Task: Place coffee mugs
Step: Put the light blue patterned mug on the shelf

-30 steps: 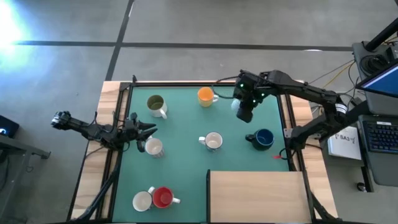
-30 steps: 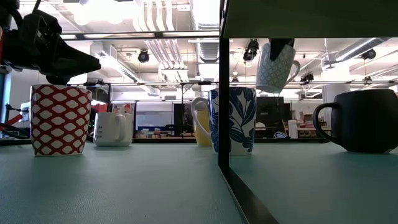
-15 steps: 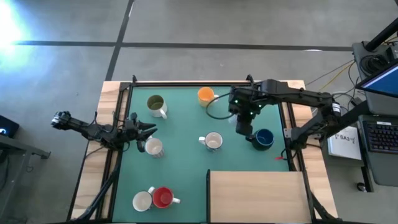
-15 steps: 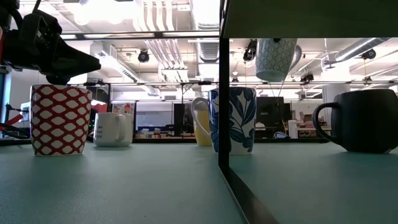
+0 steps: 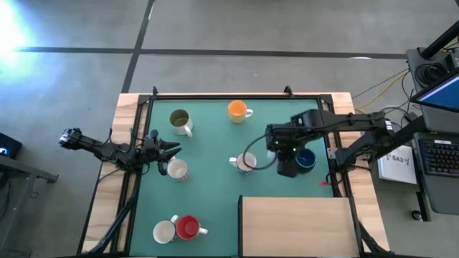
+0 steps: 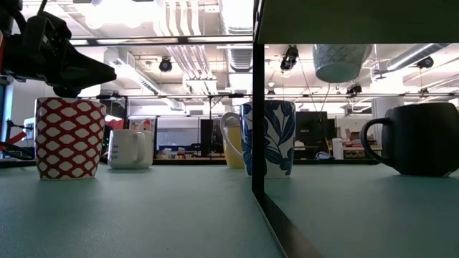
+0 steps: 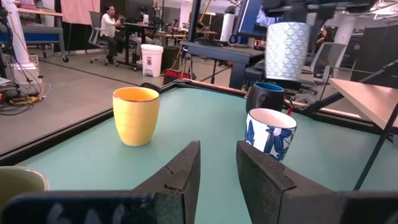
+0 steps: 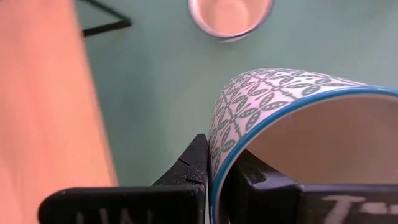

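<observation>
The right tool (image 8: 214, 165) was clamped on the rim of a patterned mug (image 8: 273, 118), carried clear above the green tabletop (image 5: 208, 150). The high view hid that mug under the arm, just at nine o'clock of the dark blue mug (image 5: 307, 159); the low view showed it aloft (image 6: 341, 61). The left tool (image 5: 172, 150) waited at the tabletop's nine o'clock edge, fingers parted and empty, beside a white mug (image 5: 176, 170).
</observation>
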